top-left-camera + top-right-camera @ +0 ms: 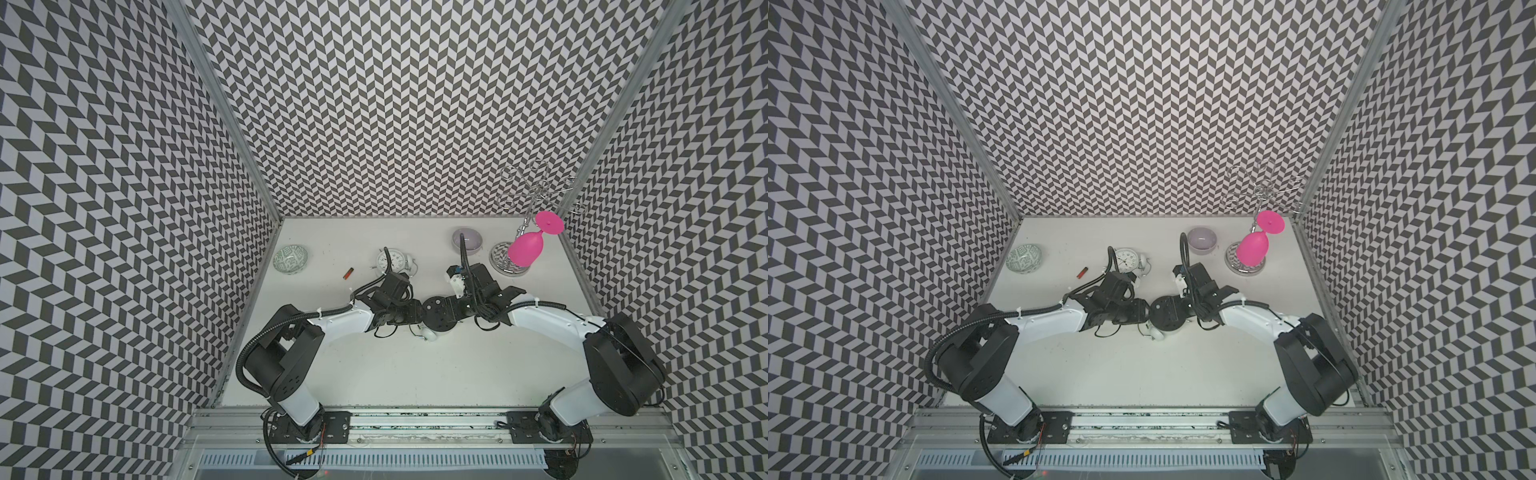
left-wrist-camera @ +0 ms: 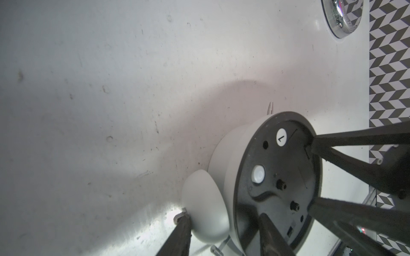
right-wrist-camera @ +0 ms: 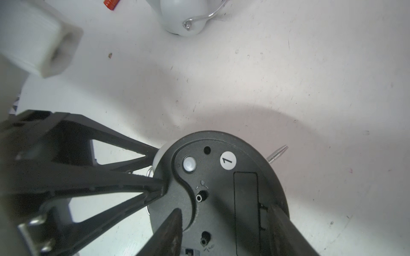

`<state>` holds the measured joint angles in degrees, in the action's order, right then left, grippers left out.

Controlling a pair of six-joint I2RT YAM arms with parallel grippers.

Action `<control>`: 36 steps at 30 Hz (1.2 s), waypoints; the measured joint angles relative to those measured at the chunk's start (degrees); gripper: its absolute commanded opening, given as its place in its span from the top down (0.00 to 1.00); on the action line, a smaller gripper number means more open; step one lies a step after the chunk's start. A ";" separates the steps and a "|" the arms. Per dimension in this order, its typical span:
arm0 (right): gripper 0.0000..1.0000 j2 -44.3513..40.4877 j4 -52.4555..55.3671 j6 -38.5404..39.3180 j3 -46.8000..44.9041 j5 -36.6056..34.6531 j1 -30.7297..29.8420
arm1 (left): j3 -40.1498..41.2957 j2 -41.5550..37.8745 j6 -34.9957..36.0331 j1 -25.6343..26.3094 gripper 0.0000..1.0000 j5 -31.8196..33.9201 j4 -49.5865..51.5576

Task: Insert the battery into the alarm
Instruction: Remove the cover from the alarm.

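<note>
Bright and evenly lit from overhead in both top views, with faint soft shadows on the table (image 1: pixel 415 374); walls (image 1: pixel 104 208) bowed toward the edges. Wrist views dimmer: broad soft shadow beside the alarm (image 2: pixel 277 172), one glare patch on the table, white block (image 3: pixel 40 37) out of focus.

Overhead; wrist close-ups, probably same alarm (image 2: pixel 288 164)

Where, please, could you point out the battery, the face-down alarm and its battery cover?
battery (image 1: pixel 349 273): in a top view, middle of its red body.
alarm (image 1: pixel 436 312): in a top view, centre of its black back.
cover (image 3: pixel 246 210): right wrist view, middle of the panel.
</note>
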<state>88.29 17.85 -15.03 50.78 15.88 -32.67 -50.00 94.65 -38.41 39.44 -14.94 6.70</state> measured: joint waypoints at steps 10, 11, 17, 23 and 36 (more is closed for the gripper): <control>0.41 -1.90 -0.17 -2.01 -1.84 9.46 3.58 | 0.00 -0.04 0.33 -0.11 0.52 0.37 0.00; 0.41 -1.99 -0.11 -2.19 -1.95 10.10 3.82 | 0.00 -0.04 0.37 -0.13 0.52 0.42 0.00; 0.41 -2.75 0.09 -3.61 -3.06 14.49 4.76 | 0.00 -0.04 0.48 -0.28 0.52 1.03 0.00; 0.42 -3.54 0.11 -5.53 -4.59 19.91 5.27 | -0.02 -0.04 0.83 -0.52 0.52 1.92 -0.13; 0.42 -3.58 -2.93 -9.75 -6.93 28.11 6.14 | -0.02 0.22 2.86 -0.46 0.51 2.89 -0.50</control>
<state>84.71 14.92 -24.77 43.86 43.99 -26.52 -50.02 94.87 -35.55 38.98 -12.05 6.20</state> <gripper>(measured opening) 0.582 0.488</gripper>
